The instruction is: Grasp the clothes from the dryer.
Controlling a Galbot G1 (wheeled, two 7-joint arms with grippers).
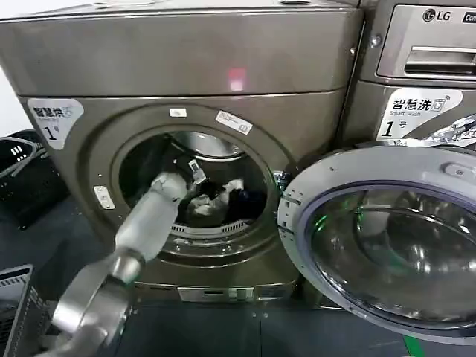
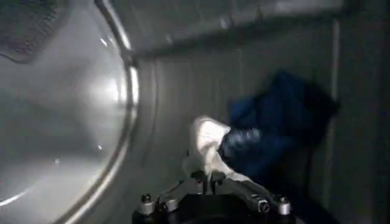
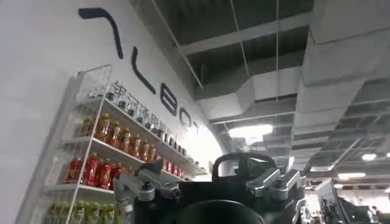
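dryer door open | left tool inside drum, pinched shut on white cloth of clothes at 6 o'clock | lift-out pending | right tool parked, spread wide, empty

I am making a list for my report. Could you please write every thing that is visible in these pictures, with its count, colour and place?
dryer: one, grey-bronze, centre, porthole open, white "1" sticker at its upper left
dryer door: one, silver rim with glass, swung open to the right
clothes: small pile, white and dark navy, on the drum floor
second machine: one, grey, LG logo, right of the dryer
black basket: one, on the floor left of the dryer
shelf of bottles: one, white wire, red and green bottles, against a wall
left gripper: one, dark, inside the drum, closed on the white cloth
right gripper: one, dark, pointing up toward the ceiling, fingers apart
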